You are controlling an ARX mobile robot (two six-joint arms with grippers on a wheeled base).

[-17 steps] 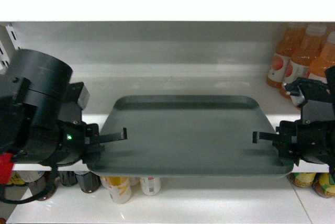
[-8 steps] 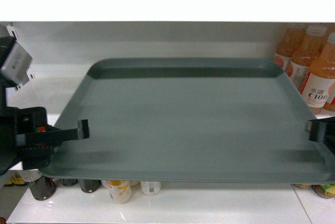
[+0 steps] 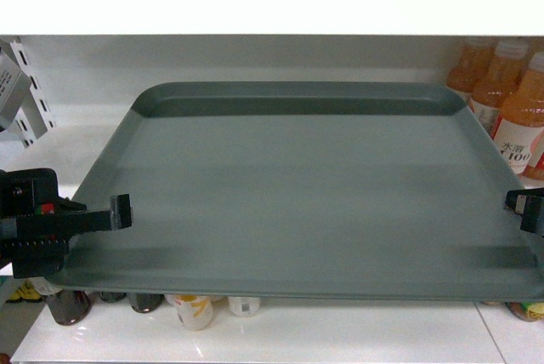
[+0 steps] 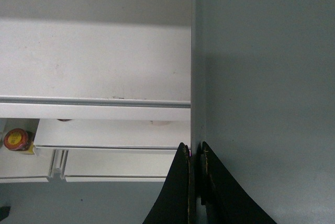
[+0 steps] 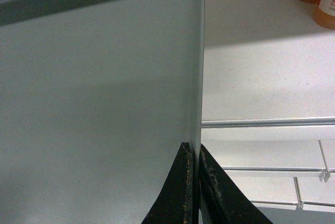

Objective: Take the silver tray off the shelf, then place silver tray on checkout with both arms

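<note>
Now, silver tray (image 3: 297,185): held level, near of the shelf (image 3: 51,139).
Left gripper (image 4: 196,153): clamped on left rim.
Right gripper (image 5: 198,153): clamped on right rim.

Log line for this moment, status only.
phase: lifting off shelf | silver tray held level | left gripper clamped | right gripper clamped

Matt, smooth silver tray (image 3: 297,194); glossy white shelf (image 3: 255,334); black gripper (image 4: 196,153) pads worn.

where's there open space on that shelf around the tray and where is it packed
Bare shelf shows left of the silver tray, up to the slotted upright. Right side is crowded with orange juice bottles. Below, jars and bottles crowd the lower shelf. Left gripper and right gripper clamp the tray's side rims.
</note>
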